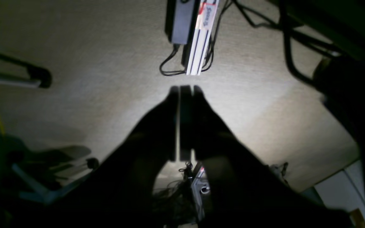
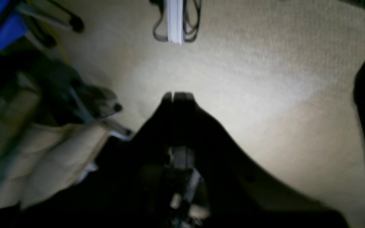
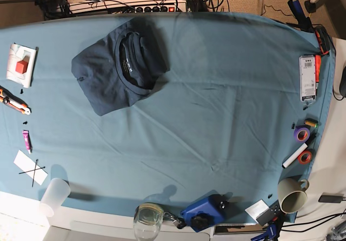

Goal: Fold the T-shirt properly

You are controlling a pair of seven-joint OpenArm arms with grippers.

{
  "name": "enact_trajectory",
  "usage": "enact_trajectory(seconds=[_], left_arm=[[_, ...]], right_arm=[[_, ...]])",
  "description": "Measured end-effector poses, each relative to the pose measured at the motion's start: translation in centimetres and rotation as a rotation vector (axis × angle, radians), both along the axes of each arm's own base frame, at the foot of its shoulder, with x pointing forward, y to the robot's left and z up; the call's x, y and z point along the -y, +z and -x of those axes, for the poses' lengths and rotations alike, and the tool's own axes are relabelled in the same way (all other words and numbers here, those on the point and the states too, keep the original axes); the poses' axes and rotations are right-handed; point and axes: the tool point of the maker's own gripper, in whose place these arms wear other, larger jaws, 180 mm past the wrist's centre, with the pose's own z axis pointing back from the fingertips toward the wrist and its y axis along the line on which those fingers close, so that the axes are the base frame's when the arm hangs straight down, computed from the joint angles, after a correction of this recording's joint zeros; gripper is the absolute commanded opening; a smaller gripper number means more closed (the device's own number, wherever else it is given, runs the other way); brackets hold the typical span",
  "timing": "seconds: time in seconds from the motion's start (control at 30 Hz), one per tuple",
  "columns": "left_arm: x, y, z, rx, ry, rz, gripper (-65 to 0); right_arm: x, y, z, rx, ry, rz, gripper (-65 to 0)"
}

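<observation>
The T-shirt (image 3: 119, 68) lies folded on the tablecloth (image 3: 216, 100) toward the far left of the base view, collar showing; only the tips of both arms appear there, at the top edge. Each wrist view looks at beige floor, well away from the garment. Left gripper (image 1: 185, 90): jaws pressed together, holding nothing. Right gripper (image 2: 177, 95): likewise closed, empty. Both gripper bodies are dark silhouettes, details indistinct.

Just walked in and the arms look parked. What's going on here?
Nothing is being handled right now. The T-shirt lies folded into a compact bundle, collar up, at the far left of the teal tablecloth. Neither arm shows over the table; the left gripper and right gripper are shut, empty, and pointing toward the floor.
</observation>
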Motion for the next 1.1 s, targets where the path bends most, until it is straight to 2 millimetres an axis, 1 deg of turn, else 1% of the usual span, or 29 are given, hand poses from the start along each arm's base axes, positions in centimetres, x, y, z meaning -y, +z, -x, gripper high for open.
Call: enact_trajectory(seconds=[0.07, 0.13, 0.23, 0.3, 0.4, 0.47, 0.53, 0.6, 0.67, 0.73, 0.8, 0.9, 0.97, 1.03, 1.1], left_arm=[[0.5, -1.5, -0.6, 0.005, 0.009, 0.008, -65.0], [0.8, -2.6, -1.6, 0.048, 0.021, 0.007, -65.0], [1.1, -3.8, -2.9, 0.130, 0.025, -0.005, -65.0], [0.9, -4.5, -3.0, 0.146, 0.037, -0.039, -65.0], [-0.1, -5.2, -2.4, 0.158, 0.071, -0.114, -65.0], [-0.4, -5.3, -2.2, 0.194, 0.087, -0.138, -65.0], [-0.5, -5.3, -2.4, 0.243, 0.100, -0.152, -65.0], [-0.7, -5.2, -2.7, 0.276, 0.109, -0.167, -65.0], [-0.7, -5.3, -2.5, 0.274, 0.109, -0.166, -65.0], [-0.7, -5.3, -2.5, 0.273, 0.108, -0.166, -65.0], [-0.7, -5.3, -2.4, 0.267, 0.108, -0.165, -65.0], [-0.7, -5.3, -2.5, 0.268, 0.107, -0.165, -65.0], [-0.7, -5.2, -2.7, 0.274, 0.107, -0.167, -65.0], [-0.8, -5.2, -3.1, 0.284, 0.106, -0.168, -65.0], [-0.9, -5.1, -3.5, 0.293, 0.105, -0.170, -65.0]], right_arm=[[-1.0, -1.3, -0.3, 0.017, 0.057, -0.013, -65.0], [-1.9, -2.3, -0.1, 0.026, 0.111, -0.027, -65.0], [-2.7, -3.5, -0.2, 0.058, 0.185, -0.043, -65.0], [-2.9, -4.2, -1.0, 0.112, 0.207, -0.040, -65.0], [-2.2, -5.5, -3.3, 0.249, 0.182, 0.041, -65.0], [-1.3, -6.2, -4.6, 0.342, 0.151, 0.117, -65.0], [-0.9, -6.6, -5.3, 0.414, 0.123, 0.175, -65.0], [-1.3, -6.9, -5.6, 0.465, 0.086, 0.202, -65.0], [-2.2, -7.2, -5.0, 0.456, 0.071, 0.192, -65.0], [-2.7, -7.4, -4.7, 0.446, 0.064, 0.187, -65.0], [-2.4, -7.4, -5.3, 0.453, 0.066, 0.192, -65.0], [-1.6, -7.4, -7.2, 0.479, 0.068, 0.212, -65.0], [-1.7, -7.3, -8.0, 0.493, 0.067, 0.212, -65.0], [-1.9, -7.3, -8.0, 0.493, 0.066, 0.207, -65.0], [-1.9, -7.4, -7.5, 0.482, 0.067, 0.204, -65.0]])
